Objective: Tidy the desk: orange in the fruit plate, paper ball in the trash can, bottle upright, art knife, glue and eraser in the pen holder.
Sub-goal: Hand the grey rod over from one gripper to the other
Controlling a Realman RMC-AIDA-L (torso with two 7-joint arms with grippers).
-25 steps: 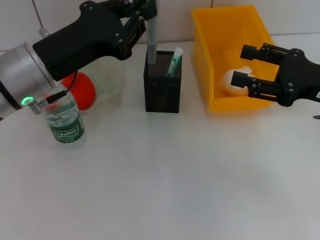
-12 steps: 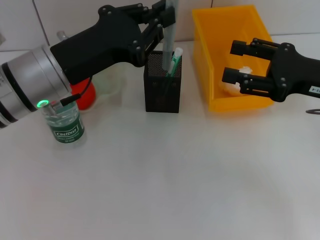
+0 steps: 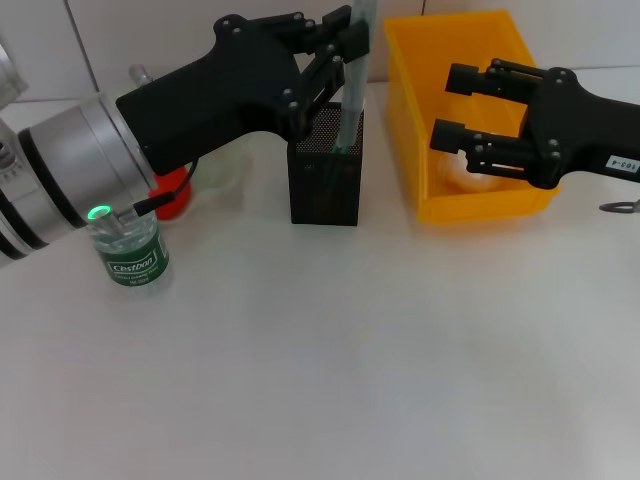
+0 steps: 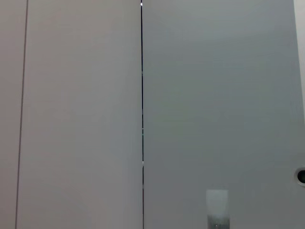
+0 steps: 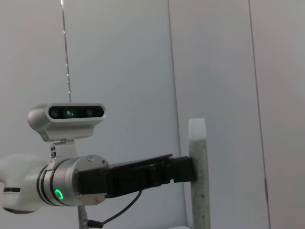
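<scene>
Still to watch:
Bottle [image 3: 128, 250]: upright at 9 o'clock, under the left forearm; a low sweep could topple it.
Holder [image 3: 326, 165]: 12 o'clock; knife [image 3: 357, 60] half in, may snag the rim.
Left gripper [image 3: 345, 45]: clamped on knife, arm reaching across.
Right gripper [image 3: 455, 105]: spread, empty, over bin [image 3: 480, 205] at 2 o'clock.

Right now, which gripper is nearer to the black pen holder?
Left. The left gripper is directly over the pen holder, shut on a grey stick. The right gripper hangs open over the yellow bin.
</scene>
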